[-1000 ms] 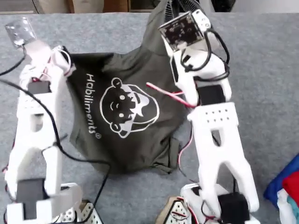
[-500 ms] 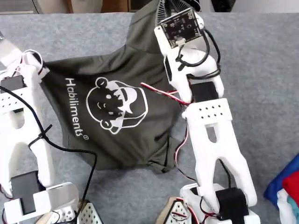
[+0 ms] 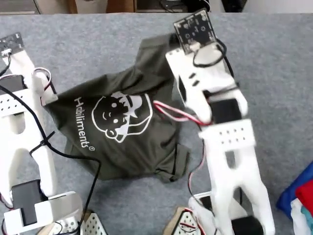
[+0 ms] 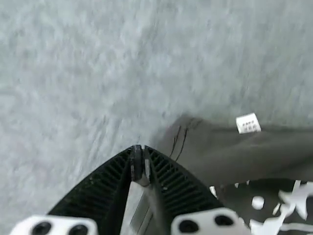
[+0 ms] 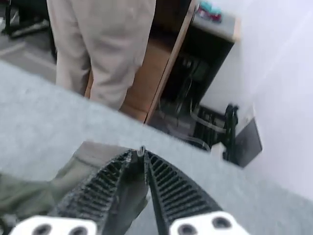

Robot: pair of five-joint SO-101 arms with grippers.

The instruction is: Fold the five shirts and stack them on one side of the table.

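A dark olive shirt (image 3: 122,142) with a white cartoon print lies partly spread on the grey table (image 3: 274,73), rumpled along its near edge. My left gripper (image 4: 139,159) is shut on the shirt's left corner (image 4: 244,152), low over the table at the left side (image 3: 45,100). At the far middle of the table, my right gripper (image 5: 142,154) is shut on the shirt's far edge (image 5: 44,188), and that arm's wrist (image 3: 195,32) hides the fingers from above.
A pile of blue, red and white clothes (image 3: 299,196) sits at the table's near right corner. Bare grey table stretches to the right and along the far edge. Both arm bases stand at the near edge, with loose cables (image 3: 73,156) trailing over the shirt.
Both grippers have come down and drawn nearer with the shirt. Its far edge, earlier lifted beyond the table's far side, now is held lower above the table. The left corner has moved left and nearer.
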